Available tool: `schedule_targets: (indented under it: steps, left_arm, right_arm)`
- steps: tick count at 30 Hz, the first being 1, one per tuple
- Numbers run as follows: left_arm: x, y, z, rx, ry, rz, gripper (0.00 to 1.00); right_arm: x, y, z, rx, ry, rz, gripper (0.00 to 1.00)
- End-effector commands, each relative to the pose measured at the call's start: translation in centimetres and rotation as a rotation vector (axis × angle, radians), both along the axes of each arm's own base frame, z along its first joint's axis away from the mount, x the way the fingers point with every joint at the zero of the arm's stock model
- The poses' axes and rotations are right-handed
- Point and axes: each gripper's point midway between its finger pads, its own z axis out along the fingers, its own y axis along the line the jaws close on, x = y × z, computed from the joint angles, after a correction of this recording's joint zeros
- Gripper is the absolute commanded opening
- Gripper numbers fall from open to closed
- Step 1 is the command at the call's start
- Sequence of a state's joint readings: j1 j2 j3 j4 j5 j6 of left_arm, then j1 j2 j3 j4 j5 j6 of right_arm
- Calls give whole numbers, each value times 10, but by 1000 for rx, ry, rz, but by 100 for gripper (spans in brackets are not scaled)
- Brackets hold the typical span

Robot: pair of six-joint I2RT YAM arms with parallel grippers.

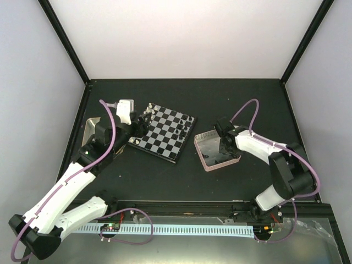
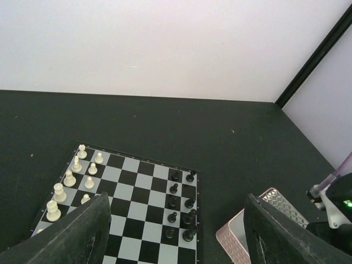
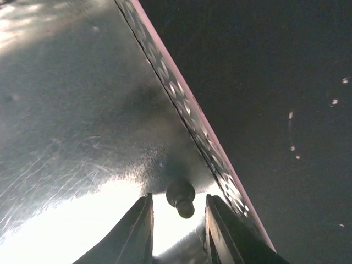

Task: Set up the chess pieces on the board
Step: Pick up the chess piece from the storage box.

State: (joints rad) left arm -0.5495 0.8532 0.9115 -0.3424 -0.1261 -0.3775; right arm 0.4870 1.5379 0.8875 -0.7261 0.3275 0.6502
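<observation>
The chessboard (image 1: pixel 163 133) lies left of centre and also shows in the left wrist view (image 2: pixel 132 220). White pieces (image 2: pixel 70 179) stand along its left side, and several black pieces (image 2: pixel 181 206) stand in two files on its right side. My left gripper (image 1: pixel 138 125) hovers open and empty over the board's near-left part. My right gripper (image 1: pixel 224 144) is down inside the pinkish-rimmed tin (image 1: pixel 214 160). Its fingers (image 3: pixel 136 231) stand open on either side of a black pawn (image 3: pixel 181 198) lying on the tin's shiny floor, without touching it.
A second metal tin (image 1: pixel 91 129) sits left of the board, half hidden under the left arm. The pink tin's rim (image 3: pixel 192 126) runs close along the right of the pawn. A cable rail lies along the near table edge (image 1: pixel 181 228).
</observation>
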Motion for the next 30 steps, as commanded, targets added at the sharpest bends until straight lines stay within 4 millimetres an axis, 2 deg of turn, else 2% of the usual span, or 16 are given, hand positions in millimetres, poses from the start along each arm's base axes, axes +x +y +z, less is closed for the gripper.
schedule_targets:
  steps: [1,6,12,15,20,25,30]
  left_arm:
    - [1,-1,10,-6,-27,-10,68]
    - [2,-2,11,-5,-27,-14,68]
    - [1,-2,11,-8,-24,-14,68]
    - [1,-1,10,-7,-20,-12,68]
    - [0,-1,12,-11,-24,-11,67]
    - [-1,0,12,-18,-23,-6,68]
    - [-4,3,12,-27,-12,1,68]
  right_arm:
    - [9,0,-12,21,-1,-3,26]
    - [18,-2,-15,21,-16,-15,22]
    - [18,-5,-23,10,-4,-23,8]
    - [19,-6,-17,12,-28,-26,3]
    - [25,2,7,61,-86,9,2]
    - [31,38,37,160,-137,107,2]
    - [36,95,62,233,-170,256,3]
